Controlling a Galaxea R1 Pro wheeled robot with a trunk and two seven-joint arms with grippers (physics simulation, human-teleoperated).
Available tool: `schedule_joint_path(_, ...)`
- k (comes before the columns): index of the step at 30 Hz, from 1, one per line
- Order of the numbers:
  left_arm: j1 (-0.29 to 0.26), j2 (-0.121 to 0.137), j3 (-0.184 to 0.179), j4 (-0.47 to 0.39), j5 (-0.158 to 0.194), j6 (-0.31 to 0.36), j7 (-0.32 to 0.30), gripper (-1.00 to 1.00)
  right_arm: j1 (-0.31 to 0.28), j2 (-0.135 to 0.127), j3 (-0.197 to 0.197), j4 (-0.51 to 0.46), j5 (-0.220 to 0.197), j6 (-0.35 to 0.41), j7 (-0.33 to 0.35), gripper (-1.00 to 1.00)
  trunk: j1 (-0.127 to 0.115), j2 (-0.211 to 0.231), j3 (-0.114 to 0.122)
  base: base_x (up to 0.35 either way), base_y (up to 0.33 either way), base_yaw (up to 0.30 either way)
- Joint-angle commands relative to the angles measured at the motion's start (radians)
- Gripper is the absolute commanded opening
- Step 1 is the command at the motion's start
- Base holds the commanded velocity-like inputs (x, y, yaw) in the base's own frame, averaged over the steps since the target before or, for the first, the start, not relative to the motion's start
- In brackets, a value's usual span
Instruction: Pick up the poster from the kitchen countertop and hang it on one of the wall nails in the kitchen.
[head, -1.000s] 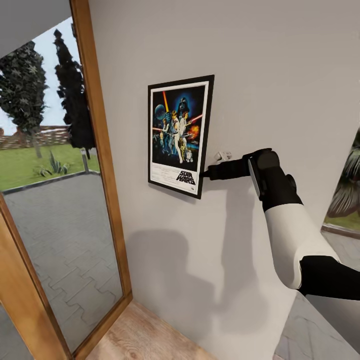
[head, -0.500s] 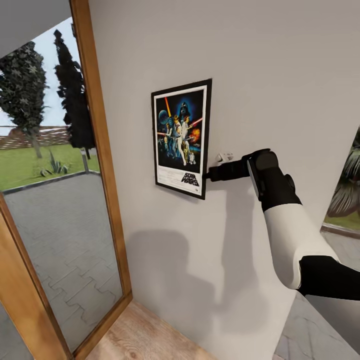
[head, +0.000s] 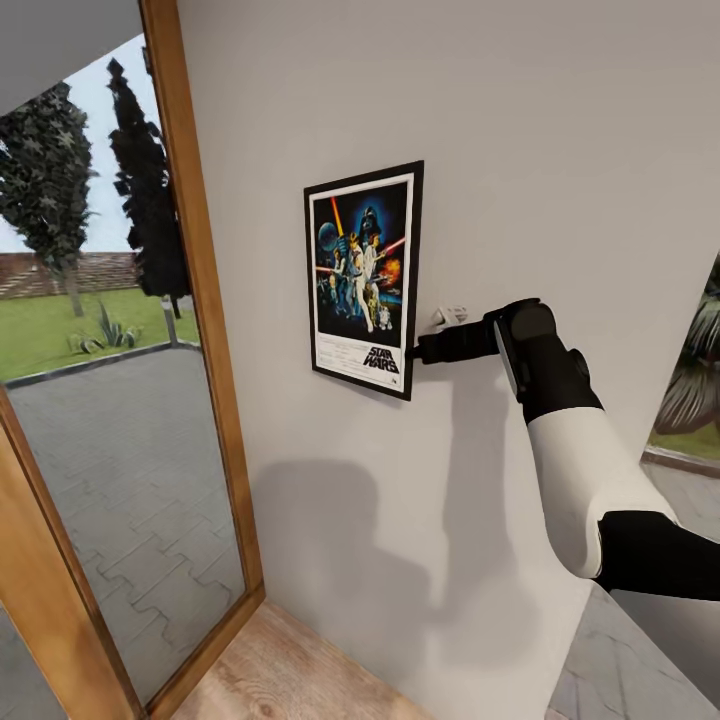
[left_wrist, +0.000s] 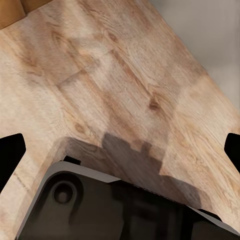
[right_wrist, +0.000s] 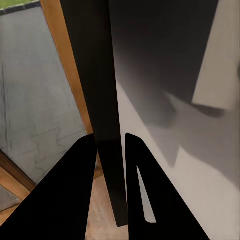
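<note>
In the head view you face a plain pale grey wall (head: 560, 150) that fills the middle and right of the frame; a tall glazed door with a wooden frame (head: 200, 300) runs down the left, with paving, grass and dark trees beyond it; a strip of wood floor (head: 290, 670) shows at the bottom centre. The poster (head: 364, 280) stands upright just left of centre, close against the wall; your right gripper (head: 418, 349) meets its right edge near the lower corner, the arm reaching in from the lower right; a small white fitting sits on the wall just above the gripper.

In the left wrist view you look onto pale wood floor (left_wrist: 100, 75); a dark part of the robot lies along the bottom of the frame; the left gripper's (left_wrist: 120, 150) black fingertips (left_wrist: 10, 155) show at the far left and far right edges, spread wide with nothing between them.

In the right wrist view the poster's black edge (right_wrist: 97, 90) runs down the centre; the two black fingers (right_wrist: 65, 195) at the bottom stand slightly open on either side of it; grey wall lies to the right, the door frame and paving to the left.
</note>
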Motion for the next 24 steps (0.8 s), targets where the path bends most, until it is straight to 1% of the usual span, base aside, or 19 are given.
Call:
schedule_joint_path(1, 0.000, -0.001, 0.004, 0.000, 0.010, 0.000, -0.010, 1.00, 0.000, 0.001, -0.003, 0.000, 0.009, 0.004, 0.008, -1.00, 0.000, -0.001, 0.000, 0.000, 0.000, 0.000)
schedule_joint_path(24, 0.000, -0.001, 0.004, -0.001, 0.010, -0.001, -0.010, 1.00, -0.002, -0.002, -0.007, 0.026, 0.009, 0.004, 0.007, -1.00, 0.000, -0.001, 0.000, 0.000, 0.000, 0.000)
